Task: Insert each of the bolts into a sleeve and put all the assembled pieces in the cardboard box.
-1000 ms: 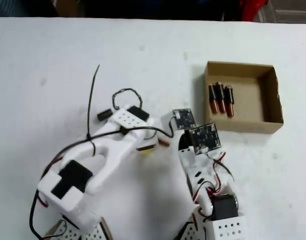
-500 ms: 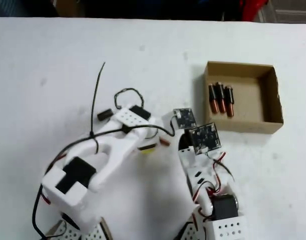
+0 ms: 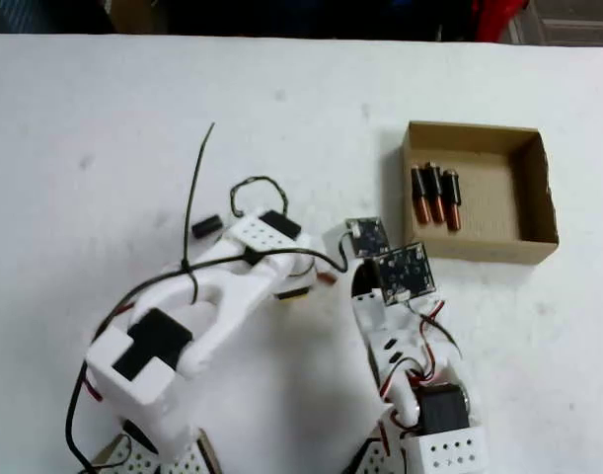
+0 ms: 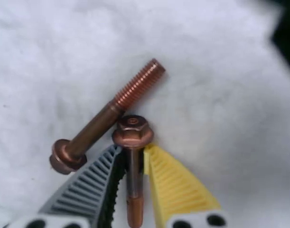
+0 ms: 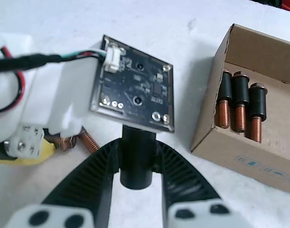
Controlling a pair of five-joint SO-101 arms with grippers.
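The left gripper [image 4: 132,149] is closed on a copper bolt [image 4: 132,133]. The shank is pinched between the grey and the yellow finger, and the flanged head stands out past the tips. The right gripper [image 5: 136,145] is closed too: a black sleeve [image 5: 136,166] is clamped between its black fingers, w/ the open end turned outward. In the high view both grippers are seen close together near the table centre, so the step in hand is judged to be the mating of this bolt w/ this sleeve. It is not yet done, as the 2 parts are apart.

Just beside the held head a second bolt [image 4: 111,111] is lying flat on the white table [image 3: 104,99]. Whether it touches the head cannot be told. Further out, on the far side of the left arm, a small black piece [image 3: 207,225] is lying alone. It is prob. a spare sleeve, but it is too small to be sure.

In the cardboard box [image 3: 479,247], well apart to the right arm's side, 3 assembled pieces [image 3: 434,197] are laid side by side against one wall.

Judgement: 3 pcs are finished and boxed. 1 pair is in the jaws, to be joined and then boxed. 1 more bolt, and prob. 1 more sleeve, are left on the table. So the task is a bit over half done.
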